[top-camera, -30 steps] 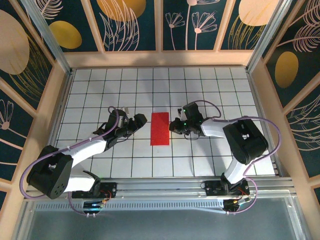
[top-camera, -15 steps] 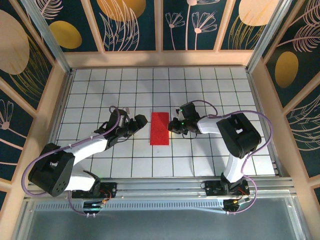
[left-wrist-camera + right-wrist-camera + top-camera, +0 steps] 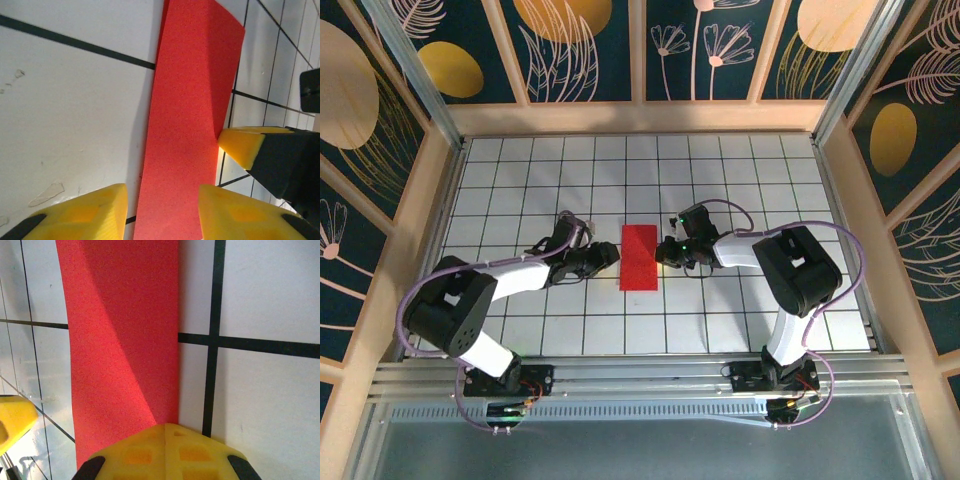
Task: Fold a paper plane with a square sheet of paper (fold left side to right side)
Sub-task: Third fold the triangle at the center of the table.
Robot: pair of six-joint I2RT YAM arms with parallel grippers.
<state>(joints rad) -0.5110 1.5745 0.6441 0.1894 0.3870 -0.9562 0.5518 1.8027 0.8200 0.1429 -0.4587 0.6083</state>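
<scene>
Clenched shut with nothing between its fingers, the right gripper (image 3: 165,442) is being set tip-down at the right edge of the square sheet of paper (image 3: 640,257), apparently touching it; the left gripper (image 3: 162,200) is being held with its jaws parted, straddling the sheet at its left edge, and nothing is being grasped by it; the red sheet is being seen as a narrow rectangle lying flat near the middle of the white gridded table (image 3: 520,180), between the two grippers; from that shape the left-to-right fold is being judged as already laid over, and the creasing of the left edge as the step in hand; a firm press along that folded edge is being called for next, with the free edges being pinned on the right so that the layers are not being shifted; no brand, label or writing is being made out anywhere.
</scene>
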